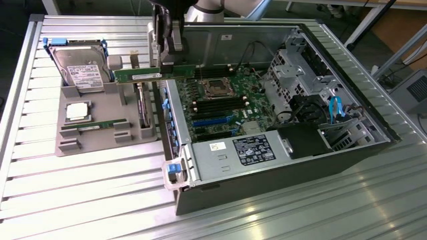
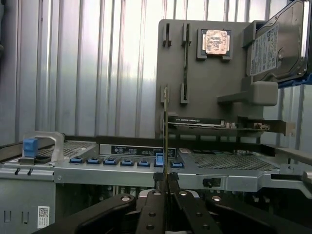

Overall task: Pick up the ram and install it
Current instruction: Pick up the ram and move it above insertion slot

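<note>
Tool (image 2: pixel 165 183) clamped shut on ram (image 2: pixel 165 127), stick edge-on in grip. Probably light, stiff, thin; board brittle, chips and contact edge delicate. Best taken along top long edge, faces pinched, as now. Hanging over case (image 1: pixel 280 167) wall, 10 o'clock from motherboard (image 1: pixel 227 105). Farther, 9 o'clock: tray (image 1: pixel 100 142) on counter (image 1: pixel 80 192), hard drive (image 1: pixel 80 70), processor (image 1: pixel 77 111).

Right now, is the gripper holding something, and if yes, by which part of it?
Yes. The gripper is shut on the long, thin green circuit-board ram stick, pinching its upper long edge near the middle.
</note>
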Tool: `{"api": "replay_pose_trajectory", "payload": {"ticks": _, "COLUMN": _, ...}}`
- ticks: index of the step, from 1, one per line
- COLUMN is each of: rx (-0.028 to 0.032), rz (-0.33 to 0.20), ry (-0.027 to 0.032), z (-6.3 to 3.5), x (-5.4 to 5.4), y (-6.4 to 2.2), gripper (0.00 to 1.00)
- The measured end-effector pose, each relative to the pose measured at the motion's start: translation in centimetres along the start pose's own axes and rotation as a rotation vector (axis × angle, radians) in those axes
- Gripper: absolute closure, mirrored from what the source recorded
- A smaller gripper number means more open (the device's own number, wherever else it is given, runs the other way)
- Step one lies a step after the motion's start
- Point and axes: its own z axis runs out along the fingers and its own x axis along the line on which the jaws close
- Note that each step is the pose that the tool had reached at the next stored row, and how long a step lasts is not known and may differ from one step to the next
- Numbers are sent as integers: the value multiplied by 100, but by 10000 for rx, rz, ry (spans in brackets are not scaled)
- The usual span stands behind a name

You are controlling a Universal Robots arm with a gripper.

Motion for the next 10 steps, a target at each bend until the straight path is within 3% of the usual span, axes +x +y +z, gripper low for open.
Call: {"api": "replay_pose_trajectory", "payload": {"ticks": 10, "rx": -26, "rz": 0, "ry": -1, "z": -3, "x": 7, "y": -123, "gripper": 88}}
